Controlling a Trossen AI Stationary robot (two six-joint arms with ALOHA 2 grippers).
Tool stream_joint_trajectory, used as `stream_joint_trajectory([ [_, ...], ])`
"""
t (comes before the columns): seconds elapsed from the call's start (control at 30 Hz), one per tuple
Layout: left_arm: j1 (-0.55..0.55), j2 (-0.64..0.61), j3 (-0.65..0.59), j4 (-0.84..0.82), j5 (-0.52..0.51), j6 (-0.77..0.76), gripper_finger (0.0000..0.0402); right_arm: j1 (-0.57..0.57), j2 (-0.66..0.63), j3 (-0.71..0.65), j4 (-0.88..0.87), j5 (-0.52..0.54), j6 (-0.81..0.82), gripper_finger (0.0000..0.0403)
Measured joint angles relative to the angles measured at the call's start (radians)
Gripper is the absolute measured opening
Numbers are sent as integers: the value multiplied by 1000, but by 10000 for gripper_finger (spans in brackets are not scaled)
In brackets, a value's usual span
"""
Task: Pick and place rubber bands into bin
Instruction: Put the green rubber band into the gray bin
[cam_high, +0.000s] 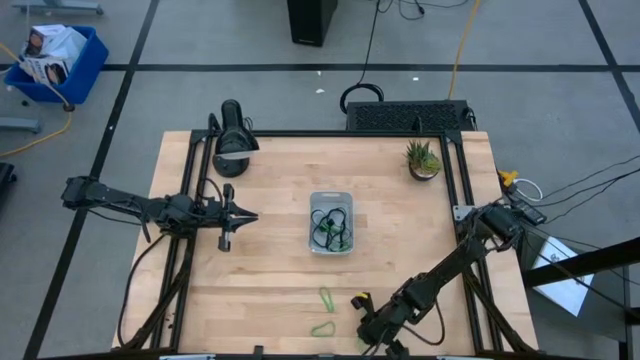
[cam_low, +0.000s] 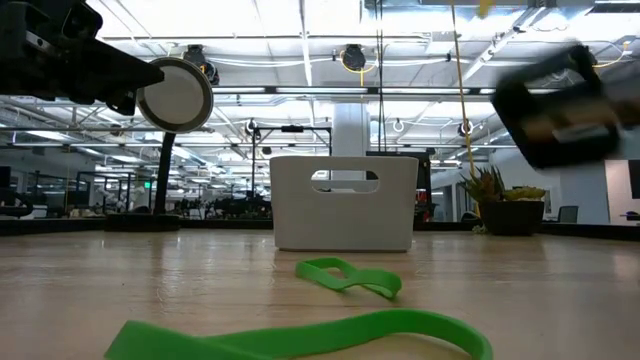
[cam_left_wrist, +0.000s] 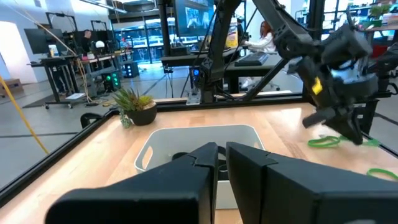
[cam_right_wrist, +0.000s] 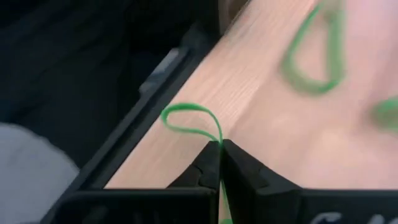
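From above, the wooden bench (cam_high: 260, 250) carries a small clear bin (cam_high: 331, 222) near its middle, with dark and green rubber bands already lying inside. Two more green rubber bands lie loose near the front edge: one (cam_high: 327, 297) closer to the bin, one (cam_high: 322, 328) nearer the edge. The right tool (cam_high: 362, 302) sits low at the front edge, just beside those bands. The left tool (cam_high: 250, 216) waits well to the left of the bin, narrowed to a slim gap and holding nothing I can see. A potted plant (cam_high: 423, 159) and a lamp (cam_high: 233, 128) stand toward the back.

At bench height, the two loose green bands (cam_low: 350, 278) lie flat in the foreground, with the bin (cam_low: 343, 202) upright behind them.

From the left wrist, the bin (cam_left_wrist: 199, 140) lies straight ahead of the left tool (cam_left_wrist: 222, 155). The right arm works beyond it, near green bands (cam_left_wrist: 323, 142).

From the right wrist, the right tool (cam_right_wrist: 221, 148) is pinched shut on a thin green rubber band (cam_right_wrist: 189, 121), whose loop stands up above the fingertips, right at the bench's edge.

To do this well, I judge the tool should lift straight up first so the floppy loop clears the bench. It should then travel over the bin's centre and release low, so the band does not catch the rim.
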Motion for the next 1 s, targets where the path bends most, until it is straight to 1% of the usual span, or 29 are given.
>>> stream_joint_trajectory([
  [0.1, 0, 0, 0, 0, 0, 0, 42, -15, -65, 1, -2, 43, -53, 2],
  [0.33, 0, 0, 0, 0, 0, 0, 42, -81, -223, 0, -77, 159, -118, 1],
  [0.53, 0, 1, 0, -4, 0, 0, 42, -195, -343, -59, -68, 154, -148, 1],
  [0.63, 0, 1, 0, -9, 0, 0, 42, -249, -422, -144, 5, 141, -171, 1],
  [0.8, 0, 1, 0, -28, 0, 0, 42, -317, -602, -339, 192, 139, -163, 0],
  [0.9, 0, 1, 0, -42, 0, 0, 42, -328, -736, -453, 283, 165, -163, 0],
  [1.0, 0, 1, 0, -47, -1, 0, 42, -325, -855, -542, 323, 230, -163, 0],
])
